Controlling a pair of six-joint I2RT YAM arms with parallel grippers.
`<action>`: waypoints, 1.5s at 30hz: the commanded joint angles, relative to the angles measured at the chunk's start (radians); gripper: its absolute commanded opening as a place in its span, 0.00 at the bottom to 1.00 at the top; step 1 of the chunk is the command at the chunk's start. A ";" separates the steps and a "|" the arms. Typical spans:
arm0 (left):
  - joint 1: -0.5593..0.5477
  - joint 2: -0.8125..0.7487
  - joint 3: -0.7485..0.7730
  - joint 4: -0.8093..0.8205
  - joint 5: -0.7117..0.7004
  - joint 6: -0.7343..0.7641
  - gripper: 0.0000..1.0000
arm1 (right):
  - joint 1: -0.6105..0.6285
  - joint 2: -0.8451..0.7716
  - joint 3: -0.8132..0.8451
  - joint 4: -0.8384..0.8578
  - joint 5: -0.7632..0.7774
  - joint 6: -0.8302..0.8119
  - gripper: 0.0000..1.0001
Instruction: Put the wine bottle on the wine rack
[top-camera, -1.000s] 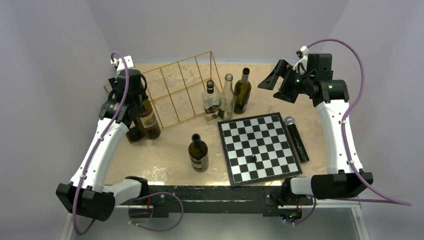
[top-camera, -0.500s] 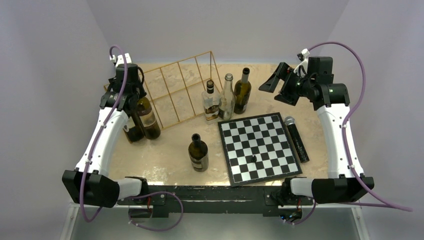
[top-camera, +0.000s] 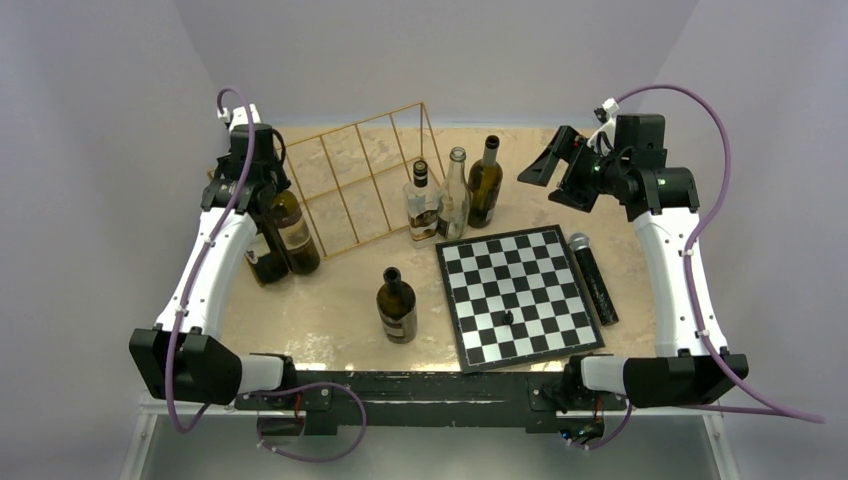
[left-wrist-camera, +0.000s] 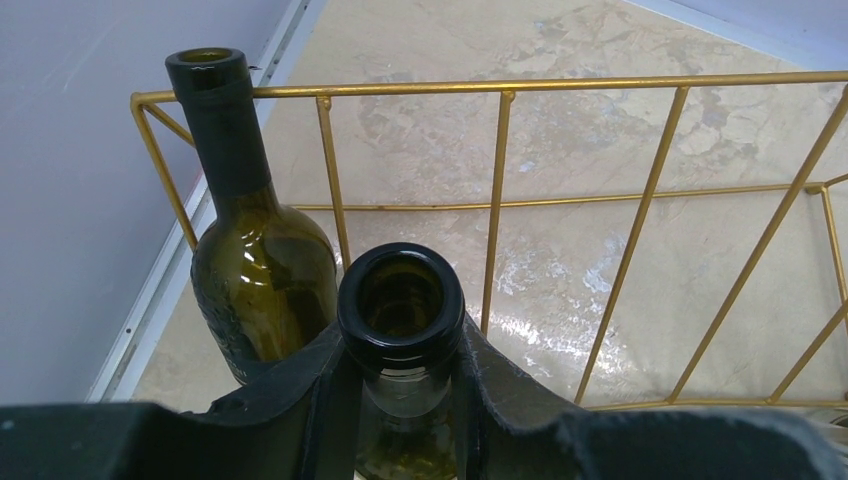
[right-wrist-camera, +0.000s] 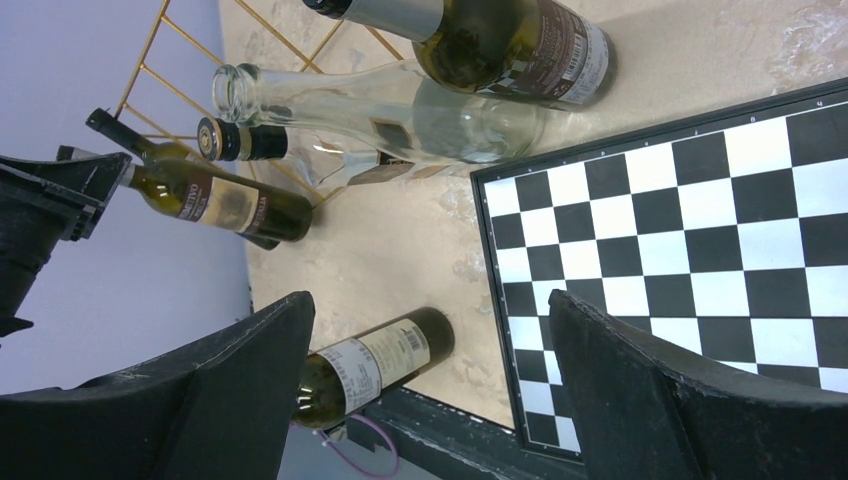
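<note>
The gold wire wine rack (top-camera: 370, 170) lies at the back left of the table; its bars fill the left wrist view (left-wrist-camera: 497, 200). My left gripper (top-camera: 268, 195) is at the rack's left end, shut on the neck of an upright dark green wine bottle (left-wrist-camera: 400, 300), just under its lip. In the top view this looks like the labelled bottle (top-camera: 295, 235), its neck partly hidden by the arm. A second dark bottle (left-wrist-camera: 250, 260) stands close on its left (top-camera: 262, 258). My right gripper (top-camera: 548, 165) is open and empty, raised at the back right.
Three bottles stand together behind the chessboard (top-camera: 520, 295): a labelled one (top-camera: 423, 205), a clear one (top-camera: 455, 195) and a dark one (top-camera: 485, 185). Another dark bottle (top-camera: 397, 308) stands front centre. A black cylinder (top-camera: 592, 278) lies right of the board. The left wall is close.
My left arm has drawn back and left a little, the held bottle shifting with it towards the rack's left end. The right gripper stayed still and open.
</note>
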 joint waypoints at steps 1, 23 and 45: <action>0.020 -0.003 0.023 0.105 0.005 0.010 0.00 | -0.005 -0.020 -0.004 0.025 0.002 0.007 0.92; 0.036 0.020 -0.055 0.150 0.016 -0.002 0.00 | -0.006 -0.024 -0.014 0.033 0.009 0.022 0.91; 0.052 0.118 -0.042 0.179 0.000 0.019 0.20 | -0.007 -0.030 -0.027 0.038 0.056 0.012 0.91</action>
